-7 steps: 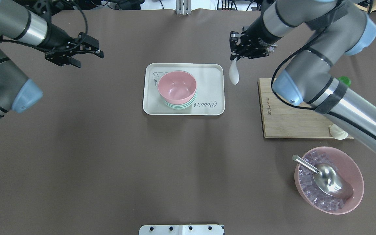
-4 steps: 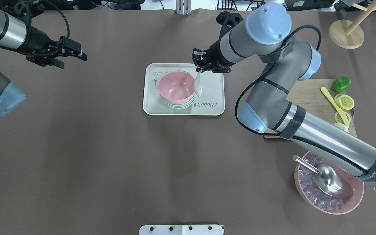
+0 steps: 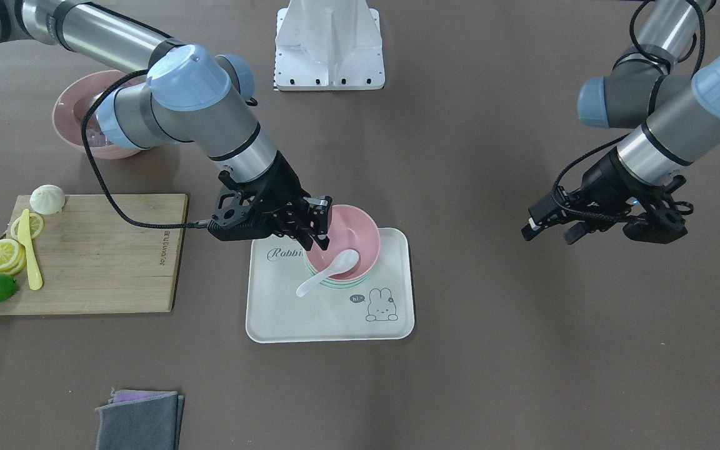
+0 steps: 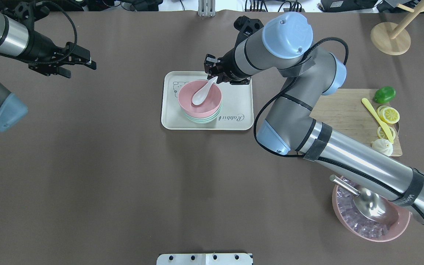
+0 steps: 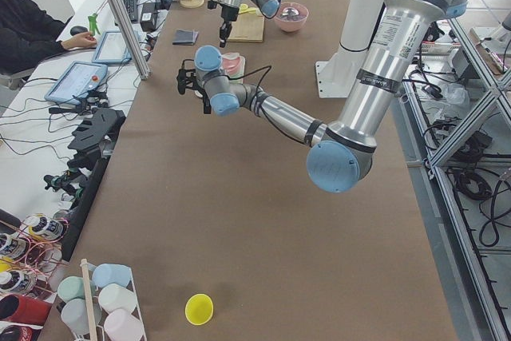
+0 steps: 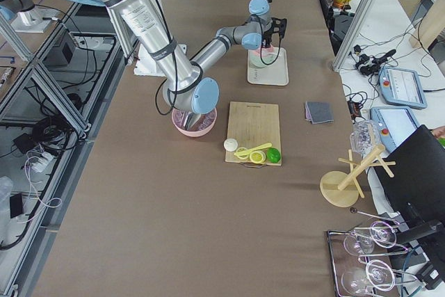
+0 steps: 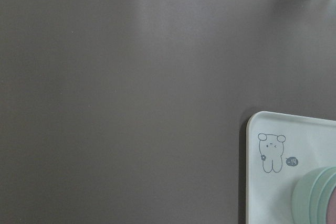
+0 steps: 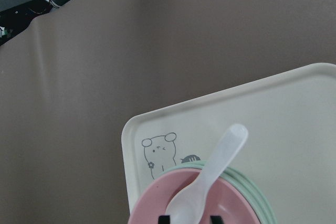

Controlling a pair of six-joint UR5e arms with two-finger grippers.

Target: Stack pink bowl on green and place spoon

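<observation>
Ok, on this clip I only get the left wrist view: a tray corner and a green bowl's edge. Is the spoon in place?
Observer: Yes. The white spoon rests with its scoop in the pink bowl, its handle leaning out over the rim.
Operator: Which tool is by it?
Observer: The right tool. It is open just above the bowl's rim, and in the front view it looks apart from the spoon.
Operator: And the left one?
Observer: The left tool hangs open, well off to the side of the tray.
</observation>
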